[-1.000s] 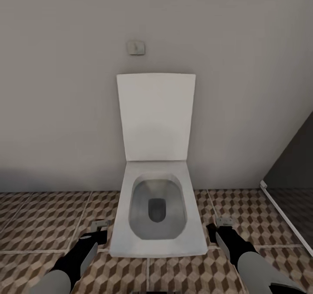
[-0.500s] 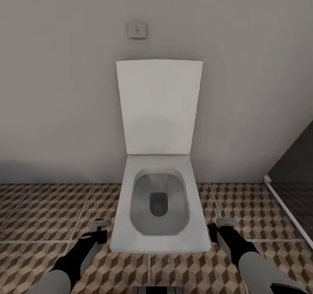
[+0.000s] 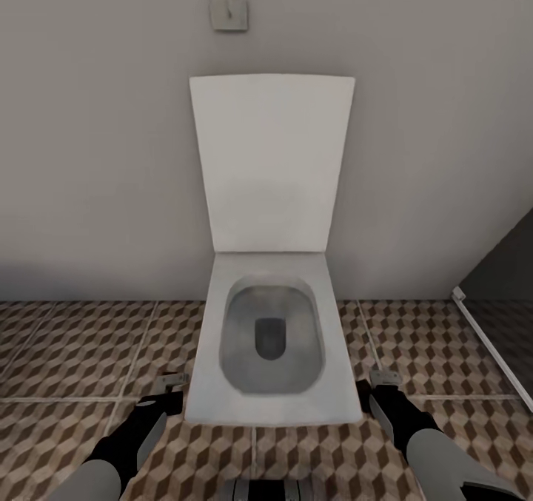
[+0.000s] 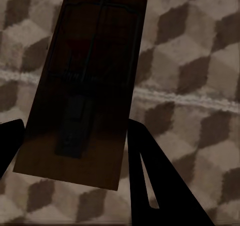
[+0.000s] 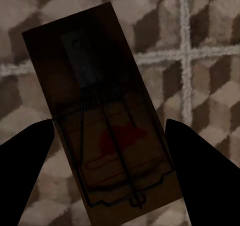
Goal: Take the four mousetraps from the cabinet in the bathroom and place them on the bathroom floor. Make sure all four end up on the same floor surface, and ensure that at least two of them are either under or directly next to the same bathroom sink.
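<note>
1 mousetrap per end effector — left, right — above bathroom floor

Toilet centre vs wall, L gripper left, R gripper right.

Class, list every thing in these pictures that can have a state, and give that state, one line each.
Toilet lid: raised, leaning against the wall.
Toilet bowl: uncovered.
Left gripper: fingers shut on a mousetrap.
Right gripper: fingers shut on a second mousetrap.
Bathroom floor: tiled, cube pattern.
</note>
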You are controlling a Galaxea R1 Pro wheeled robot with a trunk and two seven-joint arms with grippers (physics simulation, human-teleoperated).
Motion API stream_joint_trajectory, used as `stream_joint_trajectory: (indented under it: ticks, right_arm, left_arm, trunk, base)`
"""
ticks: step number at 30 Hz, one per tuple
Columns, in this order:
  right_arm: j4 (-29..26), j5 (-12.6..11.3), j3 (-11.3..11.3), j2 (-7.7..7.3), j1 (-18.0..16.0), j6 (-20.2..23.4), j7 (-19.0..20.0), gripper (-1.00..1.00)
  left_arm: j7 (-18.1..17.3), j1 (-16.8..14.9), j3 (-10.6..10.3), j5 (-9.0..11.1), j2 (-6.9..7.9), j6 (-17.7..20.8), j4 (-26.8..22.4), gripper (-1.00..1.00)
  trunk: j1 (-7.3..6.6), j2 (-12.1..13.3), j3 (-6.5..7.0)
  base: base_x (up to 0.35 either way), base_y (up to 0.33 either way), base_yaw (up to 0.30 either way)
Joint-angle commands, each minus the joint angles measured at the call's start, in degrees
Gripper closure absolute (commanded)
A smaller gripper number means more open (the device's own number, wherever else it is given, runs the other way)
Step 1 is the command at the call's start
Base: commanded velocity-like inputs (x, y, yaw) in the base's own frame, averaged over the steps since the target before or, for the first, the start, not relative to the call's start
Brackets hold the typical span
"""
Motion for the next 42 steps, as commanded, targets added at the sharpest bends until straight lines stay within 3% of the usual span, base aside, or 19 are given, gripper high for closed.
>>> stream_joint_trajectory:
  ticks: [1, 9, 22, 42]
  right_arm:
    - [-0.1, 0.6, -0.4, 0.06, 0.0, 0.3, 0.1, 1.0]
    - [-0.1, 0.6, -0.4, 0.09, 0.0, 0.2, 0.1, 1.0]
    - [-0.1, 0.5, -0.5, 0.05, 0.0, -0.9, 0.0, 1.0]
    - [1.0, 0.2, -0.6, -0.24, 0.1, -10.6, -0.5, 1.0]
  left_arm:
    - [0.4, 0.0, -0.3, 0.4, 0.05, 0.3, -0.1, 1.0]
    - [0.4, 0.0, -0.3, 0.4, 0.05, 0.3, -0.1, 1.0]
    - [0.4, 0.0, -0.2, 0.4, 0.05, 0.3, -0.2, 1.0]
    - [0.7, 0.0, -0.5, 0.5, -0.25, 0.1, -0.9, 1.0]
  trunk:
    - [0.01, 0.0, -0.27]
    - [0.22, -0.1, -2.04]
    - [0.22, -0.1, -2.04]
    - [0.22, -0.1, -2.04]
  base:
    - [0.0, 0.0, 0.0]
    - [0.0, 0.0, 0.0]
    - [0.0, 0.0, 0.0]
    - [0.0, 0.0, 0.0]
